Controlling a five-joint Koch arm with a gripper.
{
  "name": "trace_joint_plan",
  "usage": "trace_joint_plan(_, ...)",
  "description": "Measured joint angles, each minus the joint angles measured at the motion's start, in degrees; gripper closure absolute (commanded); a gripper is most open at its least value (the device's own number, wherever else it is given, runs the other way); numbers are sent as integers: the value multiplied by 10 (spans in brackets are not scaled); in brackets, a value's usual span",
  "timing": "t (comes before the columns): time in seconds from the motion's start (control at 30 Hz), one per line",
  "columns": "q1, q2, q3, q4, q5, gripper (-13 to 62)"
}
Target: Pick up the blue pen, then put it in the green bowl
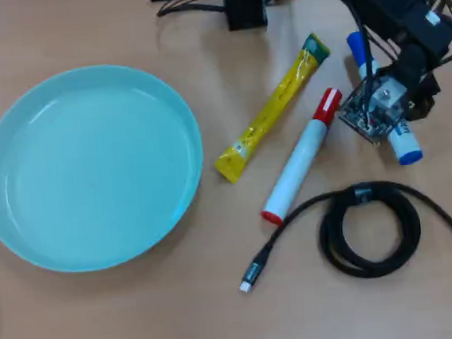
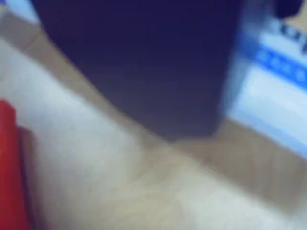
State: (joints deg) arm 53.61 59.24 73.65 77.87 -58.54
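Note:
The blue pen (image 1: pixel 407 149) lies on the table at the right of the overhead view, with its blue cap (image 1: pixel 356 45) towards the back. My gripper (image 1: pixel 379 111) is down over the pen's middle and hides it. The wrist view is blurred: a dark finger (image 2: pixel 144 62) fills the top, and the pen's white barrel with blue print (image 2: pixel 273 91) lies just to its right. I cannot see whether the jaws are closed on the pen. The green bowl (image 1: pixel 90 166) stands empty at the far left, well away from the gripper.
A white marker with a red cap (image 1: pixel 301 158) lies just left of the gripper; its red shows in the wrist view (image 2: pixel 7 163). A yellow sachet (image 1: pixel 272 109) lies between it and the bowl. A coiled black cable (image 1: pixel 333 239) sits at the front right.

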Motion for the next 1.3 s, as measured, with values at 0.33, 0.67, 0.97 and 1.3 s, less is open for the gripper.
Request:
trace_joint_plan(0.33,-23,12,-14,17,51,559)
trace_joint_plan(0.67,-45,41,-83,132,54,559)
trace_joint_plan(0.97,-46,113,-117,155,174,560)
trace_joint_plan(1.3,-24,155,-195,169,446,561)
